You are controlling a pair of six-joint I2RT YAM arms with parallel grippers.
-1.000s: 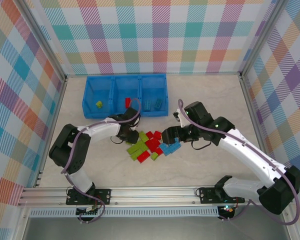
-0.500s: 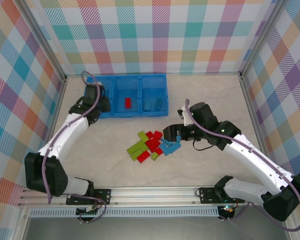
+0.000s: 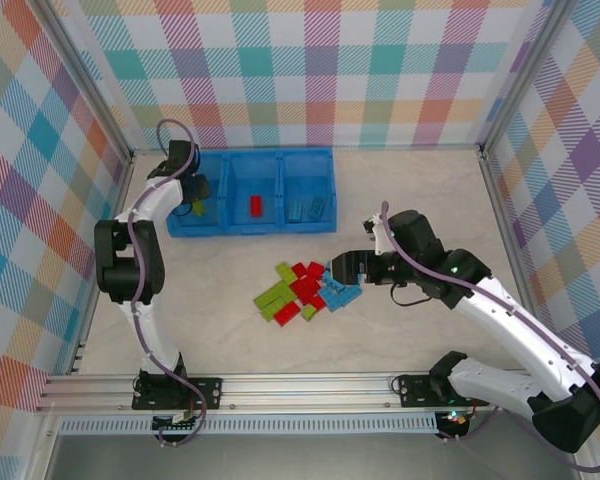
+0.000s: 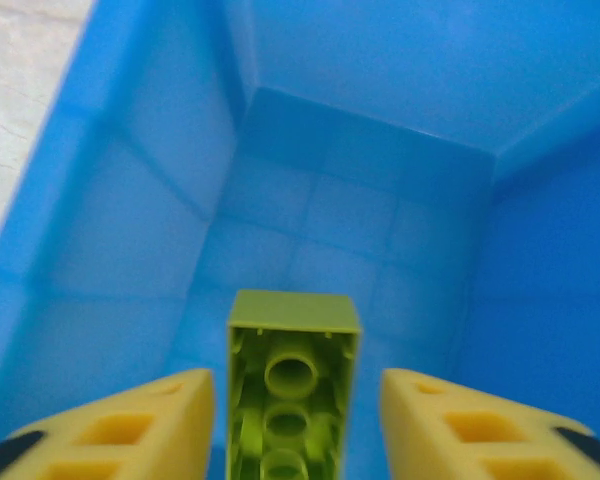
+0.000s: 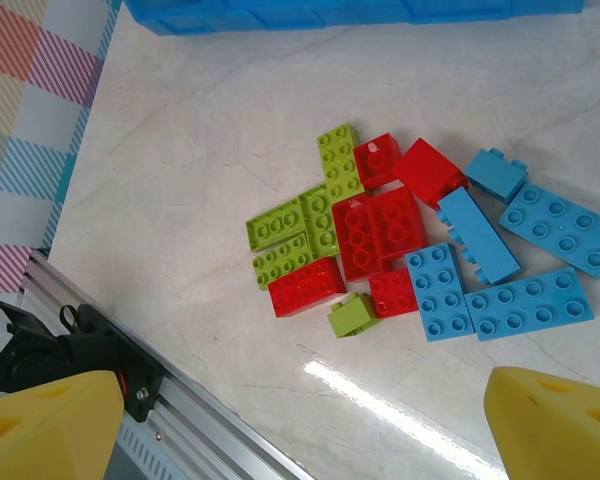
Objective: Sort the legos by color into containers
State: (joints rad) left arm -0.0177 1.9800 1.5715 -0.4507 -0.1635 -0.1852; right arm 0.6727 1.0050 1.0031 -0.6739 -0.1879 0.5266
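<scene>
The containers are one blue tray [image 3: 250, 153] of three compartments at the back of the table. My left gripper [image 3: 195, 190] hangs over the left compartment [image 4: 380, 60]. It is open, and a lime green lego [image 4: 292, 385] sits between its yellow fingers [image 4: 130, 430] with a gap on each side. The middle compartment holds a red lego [image 3: 255, 205] and the right one holds blue legos [image 3: 308, 208]. A pile of green, red and blue legos [image 3: 305, 290] lies mid-table. My right gripper [image 3: 342, 272] hovers open at the pile's right edge, high above the legos [image 5: 380, 225].
An aluminium rail [image 5: 180, 410] runs along the table's near edge. Checked walls and metal posts close in the table on three sides. Bare tabletop [image 3: 180, 290] lies left of the pile.
My left arm swung from the pile back to the left compartment with a green lego, and its jaws have just parted. The right gripper drifted slightly right over the pile.
</scene>
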